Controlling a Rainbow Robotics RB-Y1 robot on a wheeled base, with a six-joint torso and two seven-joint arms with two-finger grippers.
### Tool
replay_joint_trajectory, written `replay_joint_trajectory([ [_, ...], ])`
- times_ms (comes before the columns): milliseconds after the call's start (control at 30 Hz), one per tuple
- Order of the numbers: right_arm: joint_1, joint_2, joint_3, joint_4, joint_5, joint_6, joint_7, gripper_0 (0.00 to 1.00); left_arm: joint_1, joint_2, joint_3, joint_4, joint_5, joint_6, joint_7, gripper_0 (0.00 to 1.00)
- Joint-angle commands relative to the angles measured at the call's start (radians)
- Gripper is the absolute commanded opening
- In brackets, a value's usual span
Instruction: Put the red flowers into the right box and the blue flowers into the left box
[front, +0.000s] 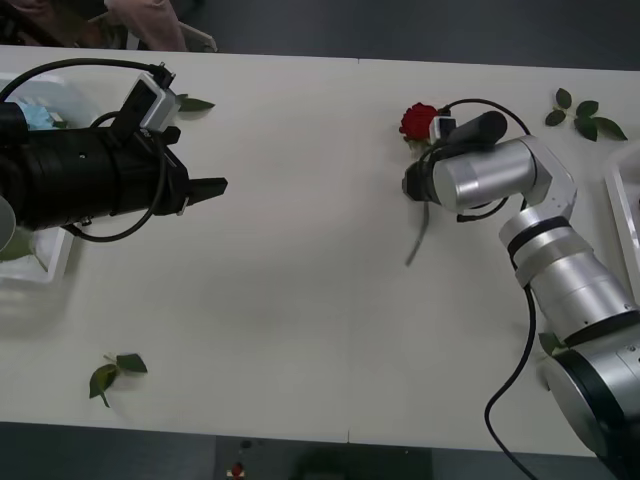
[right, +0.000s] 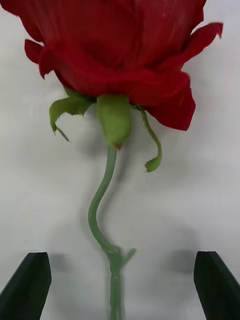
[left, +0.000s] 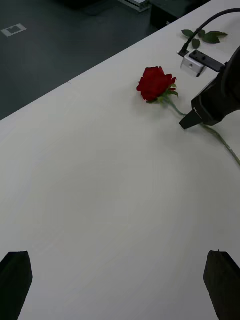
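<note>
So the right gripper (front: 412, 183) is parked right over the red rose (front: 418, 120), which lies flat on the tabletop (front: 300, 280) with its bloom toward 12 o'clock and its stem running down toward 6 o'clock under the wrist. In the right wrist view the two black fingers (right: 27, 285) are spread wide, one on each side of the stem (right: 102, 200) and not touching it, so my guess is it's lined up to pinch the thin stem rather than squash the bloom (right: 120, 50), which makes sense since the stem is the only grabbable part. The right box (front: 622, 215) peeks in at about 3 o'clock from the rose, well apart from it, so that's presumably where this one is headed. The left gripper (front: 205, 188) hangs out over the tabletop at the 9 o'clock side, fingers (left: 15, 280) spread and holding nothing, just waiting near the left box (front: 45, 265); something pale blue (front: 35, 115) shows behind that arm, maybe a hydrangea, can't really tell. A few loose leaf sprigs (front: 115, 372) are scattered about and aren't part of the job. No brands, labels or readable writing anywhere that I can make out.
</note>
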Motion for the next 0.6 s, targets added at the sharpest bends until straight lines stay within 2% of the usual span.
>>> replay_joint_trajectory([
  [33, -0.023, 0.011, -0.002, 0.005, 0.006, -0.027, -0.034, 0.83, -0.012, 0.003, 0.0, -0.012, 0.008, -0.009, -0.018, 1.0],
  [100, -0.023, 0.011, -0.001, 0.008, 0.006, -0.027, -0.034, 0.81, -0.012, 0.003, 0.0, -0.012, 0.008, -0.009, -0.018, 1.0],
  [133, -0.023, 0.011, -0.001, 0.01, 0.006, -0.027, -0.032, 0.75, -0.012, 0.003, 0.0, -0.012, 0.008, -0.009, -0.018, 1.0],
  [167, -0.023, 0.011, 0.002, 0.013, 0.006, -0.027, -0.032, 0.55, -0.012, 0.003, 0.0, -0.012, 0.008, -0.009, -0.018, 1.0],
  [200, -0.023, 0.011, 0.002, 0.014, 0.004, -0.027, -0.032, 0.44, -0.012, 0.003, 0.0, -0.012, 0.008, -0.009, -0.018, 1.0],
  [233, -0.023, 0.011, 0.002, 0.014, 0.004, -0.029, -0.034, 0.22, -0.012, 0.003, 0.0, -0.012, 0.008, -0.009, -0.018, 1.0],
  [267, -0.023, 0.011, 0.002, 0.014, 0.006, -0.027, -0.031, 0.1, -0.012, 0.003, 0.0, -0.012, 0.008, -0.009, -0.018, 1.0],
  [300, -0.023, 0.011, 0.002, 0.014, 0.004, -0.027, -0.029, 0.02, -0.012, 0.003, 0.0, -0.012, 0.008, -0.009, -0.018, 1.0],
  [600, -0.023, 0.011, 0.002, 0.014, 0.007, -0.027, -0.019, 0.0, -0.012, 0.003, 0.0, -0.012, 0.008, -0.009, -0.018, 1.0],
])
